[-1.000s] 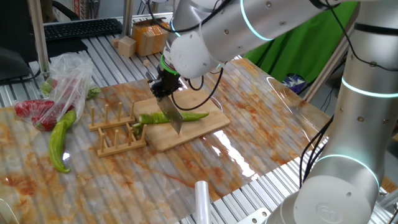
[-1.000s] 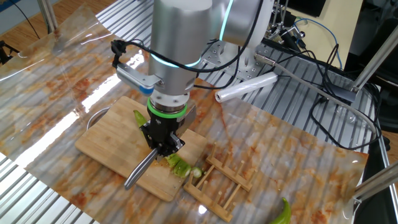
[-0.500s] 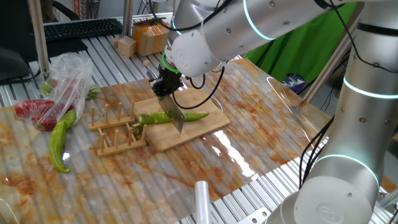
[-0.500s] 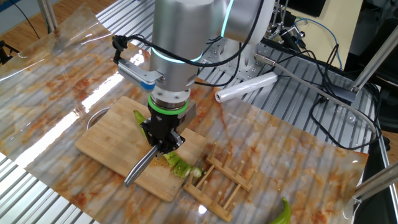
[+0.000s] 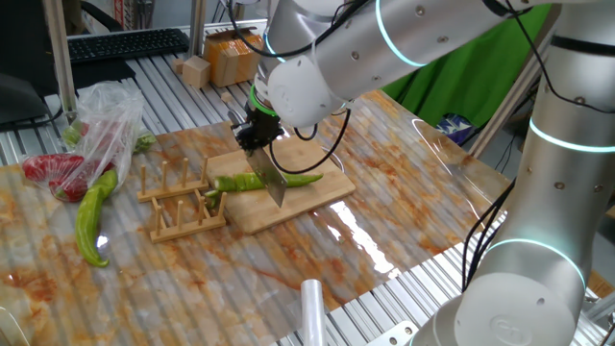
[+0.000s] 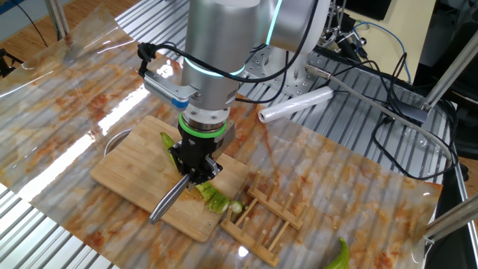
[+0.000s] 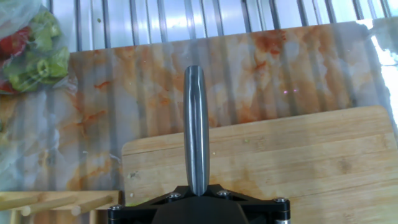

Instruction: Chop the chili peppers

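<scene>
One pincer (image 5: 258, 137): clamped shut on the knife (image 5: 268, 177) handle, pointing steeply down so the blade meets the chili (image 5: 252, 182) crosswise.
Knife: blade edge rests on the chili near mid-length; a cut appears under way, though no view shows how deep.
Chili: lies lengthwise on the board (image 5: 312, 194), its stem end toward the rack (image 5: 180, 202), so the board takes the blade rather than the worktop (image 5: 384, 173).
Rack: stands just beside the board's end, touching or nearly so.
Fixed views: one shows the whole chili and a bag (image 5: 96, 130) of peppers well apart; the other shows cut green chunks (image 6: 217, 199) by the rack.
Hand view: the knife's handle, board, worktop, rack and bag of peppers; the chili is hidden beneath the pincer.
</scene>
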Robot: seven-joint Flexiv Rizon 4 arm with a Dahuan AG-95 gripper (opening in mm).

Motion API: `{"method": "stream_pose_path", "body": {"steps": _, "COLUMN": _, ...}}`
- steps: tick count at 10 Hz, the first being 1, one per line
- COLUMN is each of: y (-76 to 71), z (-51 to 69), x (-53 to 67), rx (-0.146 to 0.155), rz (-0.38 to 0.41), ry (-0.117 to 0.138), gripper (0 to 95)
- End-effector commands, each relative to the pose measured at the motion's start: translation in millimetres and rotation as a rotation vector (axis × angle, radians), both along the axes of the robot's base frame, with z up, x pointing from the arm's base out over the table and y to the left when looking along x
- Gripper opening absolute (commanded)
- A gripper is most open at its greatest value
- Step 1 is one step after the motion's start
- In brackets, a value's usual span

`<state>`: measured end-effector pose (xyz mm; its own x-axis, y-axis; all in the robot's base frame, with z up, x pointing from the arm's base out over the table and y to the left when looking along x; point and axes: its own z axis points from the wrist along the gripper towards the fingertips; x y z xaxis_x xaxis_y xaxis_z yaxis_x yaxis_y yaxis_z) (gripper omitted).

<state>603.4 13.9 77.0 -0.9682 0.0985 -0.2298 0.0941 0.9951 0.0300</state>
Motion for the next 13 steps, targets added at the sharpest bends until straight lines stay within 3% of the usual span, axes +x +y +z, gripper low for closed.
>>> {"method": "stream_pose_path", "body": {"steps": 1, "y": 0.0, "z": -0.3, "x": -4.5, "rx": 0.0, "rz": 0.0, "ry": 0.004, "gripper": 0.0}}
{"method": "stream_pose_path", "body": {"steps": 7, "y": -1.0, "z": 2.0, "x": -9.3, "rx": 0.004, "rz": -0.005, "ry": 0.002, "gripper": 0.0}}
{"method": "stream_pose_path", "body": {"steps": 8, "y": 0.0, "z": -1.8, "x": -10.4, "rx": 0.005, "rz": -0.006, "ry": -0.008, "gripper": 0.0}}
{"method": "stream_pose_path", "body": {"steps": 9, "y": 2.3, "z": -13.3, "x": -11.3, "rx": -0.001, "rz": -0.005, "ry": -0.025, "gripper": 0.0}}
{"method": "stream_pose_path", "body": {"steps": 11, "y": 6.2, "z": -52.4, "x": -10.3, "rx": 0.005, "rz": -0.014, "ry": -0.07, "gripper": 0.0}}
{"method": "stream_pose_path", "body": {"steps": 12, "y": 6.4, "z": -58.8, "x": -9.6, "rx": 0.002, "rz": -0.016, "ry": -0.078, "gripper": 0.0}}
{"method": "stream_pose_path", "body": {"steps": 13, "y": 5.4, "z": -53.8, "x": -10.1, "rx": 0.008, "rz": -0.014, "ry": -0.049, "gripper": 0.0}}
